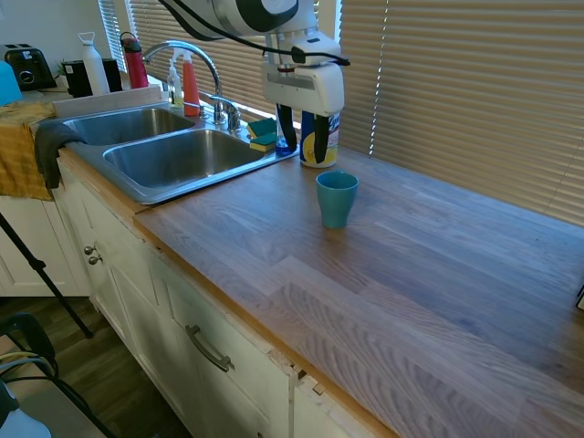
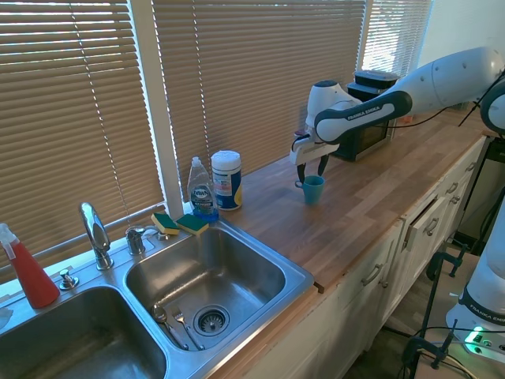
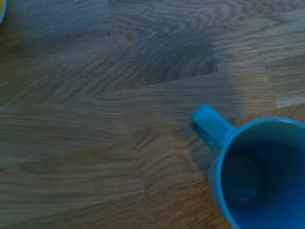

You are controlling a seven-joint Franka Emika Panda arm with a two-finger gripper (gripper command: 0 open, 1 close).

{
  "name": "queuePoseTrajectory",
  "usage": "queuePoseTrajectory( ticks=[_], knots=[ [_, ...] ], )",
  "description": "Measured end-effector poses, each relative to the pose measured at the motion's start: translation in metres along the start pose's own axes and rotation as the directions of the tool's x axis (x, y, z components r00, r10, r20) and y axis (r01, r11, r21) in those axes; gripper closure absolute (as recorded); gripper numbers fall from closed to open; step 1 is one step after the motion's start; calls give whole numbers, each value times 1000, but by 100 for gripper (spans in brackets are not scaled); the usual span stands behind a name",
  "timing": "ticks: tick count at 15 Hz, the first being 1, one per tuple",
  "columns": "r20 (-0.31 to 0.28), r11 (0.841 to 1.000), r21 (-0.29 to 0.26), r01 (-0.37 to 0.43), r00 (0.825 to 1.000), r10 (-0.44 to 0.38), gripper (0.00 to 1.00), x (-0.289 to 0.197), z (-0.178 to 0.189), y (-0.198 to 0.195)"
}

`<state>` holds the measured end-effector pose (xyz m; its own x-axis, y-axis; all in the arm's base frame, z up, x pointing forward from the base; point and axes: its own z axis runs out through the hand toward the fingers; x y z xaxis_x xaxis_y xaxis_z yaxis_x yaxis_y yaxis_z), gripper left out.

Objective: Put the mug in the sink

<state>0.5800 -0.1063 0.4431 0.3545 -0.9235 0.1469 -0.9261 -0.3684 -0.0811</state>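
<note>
Risk, tipping: mug (image 1: 337, 198) stands upright and free on the wood surface (image 1: 411, 274), so a finger landing on the rim instead of straddling the wall likely knocks it over or skids it across the boards.
Risk, handle: wrist view shows a stubby handle (image 3: 209, 124) jutting from the mug body; closing across it instead of the wall probably gives a crooked, slipping grip.
Risk, neighbours: wipes canister (image 1: 319, 137) sits just behind the hand in the first exterior view, with sponges (image 2: 180, 223) and a dish soap bottle (image 2: 201, 189) along the sink edge; a low carry toward the sink could clip any of them.
Risk, drop: near basin (image 2: 207, 272) already holds cutlery (image 2: 170, 324) by the drain; releasing from too high probably lands the mug hard on metal.
Hand, position: hand (image 1: 299, 128) hangs above the surface, close to the mug but apart from it, looking down on the mug's open mouth.
Hand, opening: two dark fingers (image 1: 286, 128) spread apart in the first exterior view, nothing between them, touching nothing.
Mug, place: near the middle of the surface, well apart from the stainless double sink (image 1: 128, 178), empty inside as far as the wrist view shows.
Step in hand, judged: approach before the grasp; mug not yet lifted.
</note>
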Motion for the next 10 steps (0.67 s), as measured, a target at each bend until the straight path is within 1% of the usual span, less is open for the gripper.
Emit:
queuePoseTrajectory(
  ticks=[5,8,9,10],
  knots=[
    [34,999,-27,-41,999,42,0,25,45,-24],
    [50,997,-66,-44,998,48,0,29,69,-26],
    [57,996,-81,-44,997,49,100,28,75,-25],
    [62,995,-93,-44,997,50,100,28,80,-24]
  ],
)
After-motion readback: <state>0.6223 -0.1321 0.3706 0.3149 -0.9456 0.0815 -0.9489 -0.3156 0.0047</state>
